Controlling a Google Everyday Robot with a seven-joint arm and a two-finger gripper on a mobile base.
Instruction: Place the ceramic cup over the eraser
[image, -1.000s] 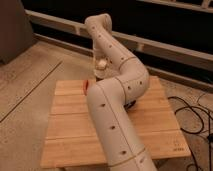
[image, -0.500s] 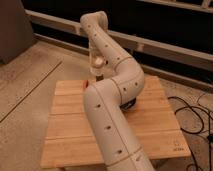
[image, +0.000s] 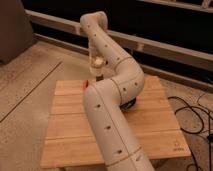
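Overhead, the gripper (image: 98, 74) hangs above the far edge of the pale wooden slatted tabletop (image: 150, 125), its fingers pinching the small white glossy ceramic cup (image: 98, 62) held in the air. Just below, a small red object (image: 86, 83) lies on the tabletop, and a dark round bowl (image: 131, 103) peeks out beside the arm's elbow.

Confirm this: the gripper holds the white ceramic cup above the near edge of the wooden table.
Not quite. In the camera view, the gripper holds the white ceramic cup above the far edge of the wooden table, not the near edge. The rest stands: the cup is raised off the tabletop.
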